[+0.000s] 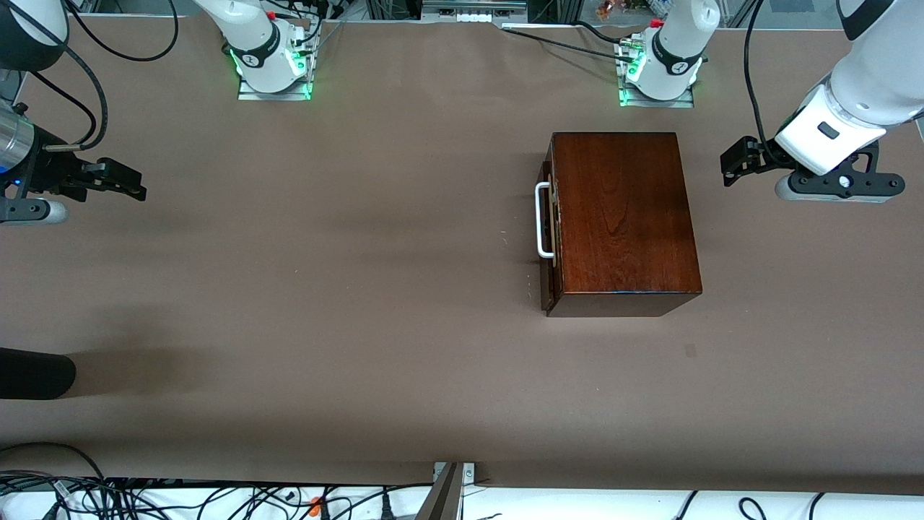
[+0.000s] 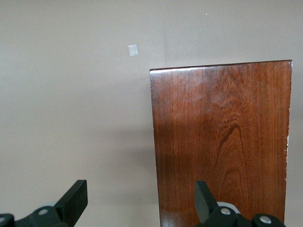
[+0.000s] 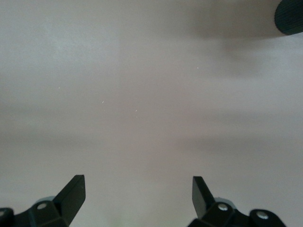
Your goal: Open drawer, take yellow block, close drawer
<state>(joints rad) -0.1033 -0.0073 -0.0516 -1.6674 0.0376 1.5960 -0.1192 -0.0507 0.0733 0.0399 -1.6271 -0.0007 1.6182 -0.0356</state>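
- I am starting with the drawer (image 1: pixel 548 238) shut flush in the dark wooden box (image 1: pixel 621 217), so the step in hand is pulling it open.
- The box is sitting on the table (image 1: pixel 361 325) toward my left arm's end, and the drawer's white handle (image 1: pixel 543 220) is facing my right arm's end.
- My left pincer (image 1: pixel 730 167) is hanging over bare table just beside the box, on the side away from the handle, fingers spread wide and holding nothing.
- In the left wrist view the box top (image 2: pixel 222 142) is filling the space past one finger (image 2: pixel 203 201), with bare table past the other.
- My right pincer (image 1: pixel 133 184) is hanging wide open and empty over bare table at its own end, well apart from the box; only table is showing between its fingers (image 3: pixel 71 196).
- To open the drawer well, I judge the right pincer is better placed, since the handle is facing it: I should be lining the fingers up around the bar's middle, closing firmly, then pulling straight along the drawer's slide.
- The left pincer could be bracing the box, which may otherwise be sliding along with the pull.
- The yellow block is not showing anywhere; I take it to be inside the shut drawer.
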